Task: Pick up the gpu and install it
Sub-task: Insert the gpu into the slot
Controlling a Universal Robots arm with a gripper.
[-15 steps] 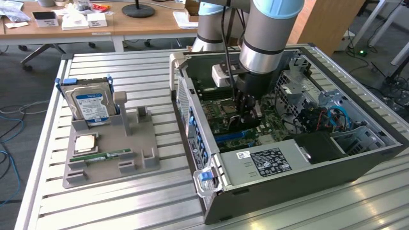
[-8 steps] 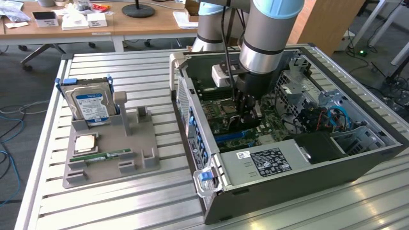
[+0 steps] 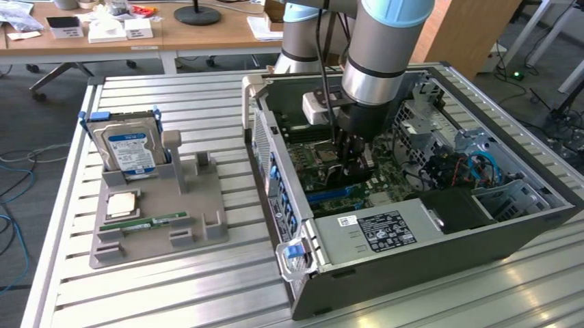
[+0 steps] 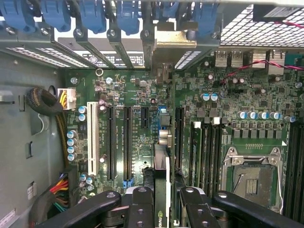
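Note:
Inside the open computer case [image 3: 273,150] my gripper [image 3: 354,164] reaches down over the green motherboard [image 3: 315,174]. In the wrist view the gpu [image 4: 161,180] shows edge-on as a thin dark card, with the black fingers [image 4: 141,209] shut on it from both sides. The card runs from the gripper [image 4: 164,211] toward the case's rear slot openings, where a pale metal bracket [image 4: 173,43] sits. It stands over the board just beside the long black expansion slots [image 4: 127,142]. Whether its edge is pressed into a slot I cannot tell.
A grey holder [image 3: 155,219] to the exterior view's left carries a blue-labelled hard drive [image 3: 130,149], a processor chip [image 3: 122,203] and a memory stick [image 3: 155,222]. In the case are the power supply [image 3: 379,229], drive cage [image 3: 511,195], processor socket [image 4: 254,175], cable bundles [image 4: 47,102].

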